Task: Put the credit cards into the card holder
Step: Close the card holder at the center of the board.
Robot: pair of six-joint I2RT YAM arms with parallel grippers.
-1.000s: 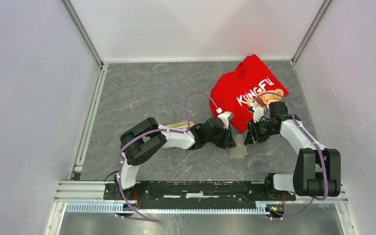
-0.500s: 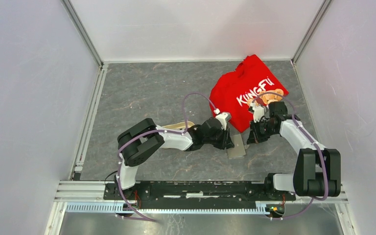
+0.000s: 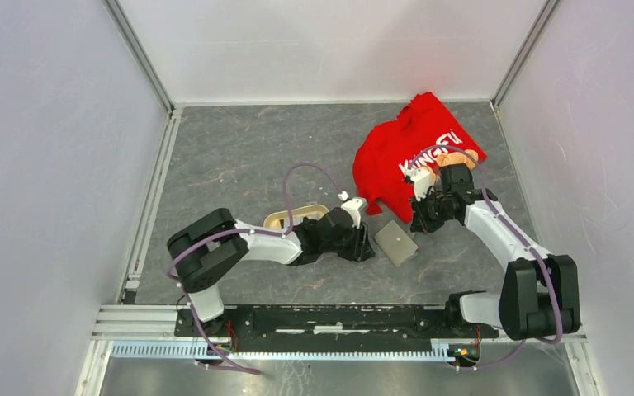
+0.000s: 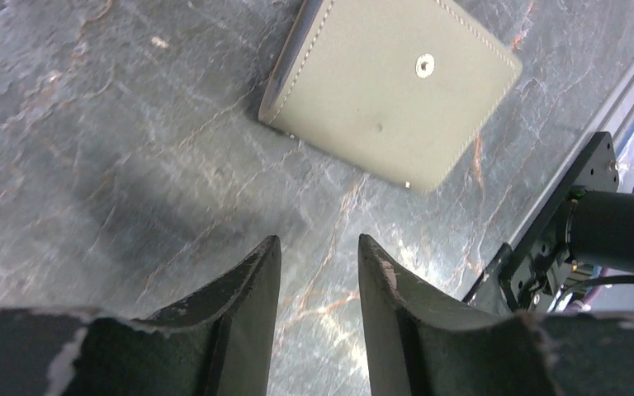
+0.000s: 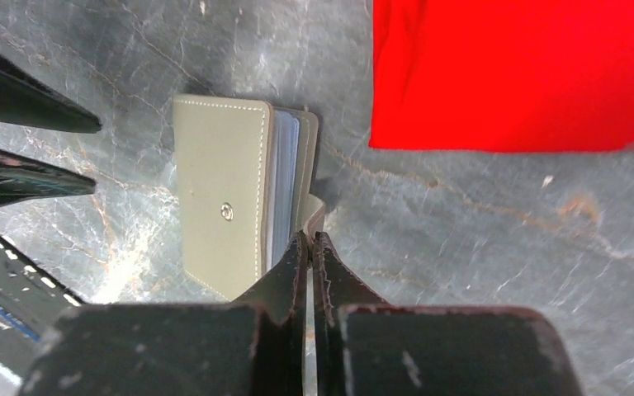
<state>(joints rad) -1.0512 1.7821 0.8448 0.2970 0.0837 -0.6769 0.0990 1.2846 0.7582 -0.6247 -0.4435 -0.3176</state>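
Card holder [image 3: 395, 242] is being seen lying folded on the surface [image 3: 248, 157], centre of the top frame, edges of clear plastic sleeves showing inside. Left claw [image 4: 318, 243] is being held apart, empty; right claw [image 5: 309, 239] is being held pressed shut on its flap. Light, stiff and slick, it is probably best gripped by the stitched edges.
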